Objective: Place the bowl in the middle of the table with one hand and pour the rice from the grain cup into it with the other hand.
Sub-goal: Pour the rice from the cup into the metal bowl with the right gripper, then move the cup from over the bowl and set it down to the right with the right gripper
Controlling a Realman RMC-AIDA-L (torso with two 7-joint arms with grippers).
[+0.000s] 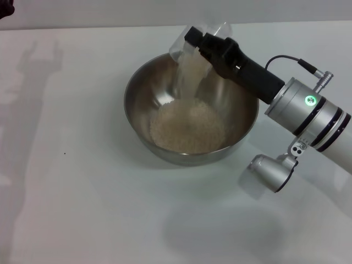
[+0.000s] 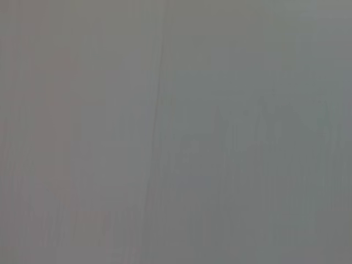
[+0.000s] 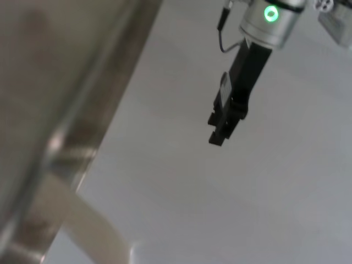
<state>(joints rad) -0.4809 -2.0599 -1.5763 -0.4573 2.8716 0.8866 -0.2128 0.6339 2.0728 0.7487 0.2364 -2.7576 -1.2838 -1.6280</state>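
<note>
The bowl (image 1: 132, 88) stands on the table (image 1: 71, 181) near its middle, with a mound of rice (image 1: 188, 126) inside. My right gripper (image 1: 198, 41) is shut on the grain cup (image 1: 179, 47) and holds it tipped above the bowl's far rim. A stream of rice (image 1: 190, 77) falls from the cup into the bowl. The right wrist view shows the bowl's rim (image 3: 82, 126) close up. Far off in that view, my left gripper (image 3: 219, 132) hangs over bare table, away from the bowl. The left wrist view shows only plain grey surface.
My right arm's silver wrist (image 1: 308, 115) reaches in from the right, over the table beside the bowl. A dark bit of the left arm (image 1: 5, 8) shows at the far left corner. Arm shadows lie on the table at the left and the front.
</note>
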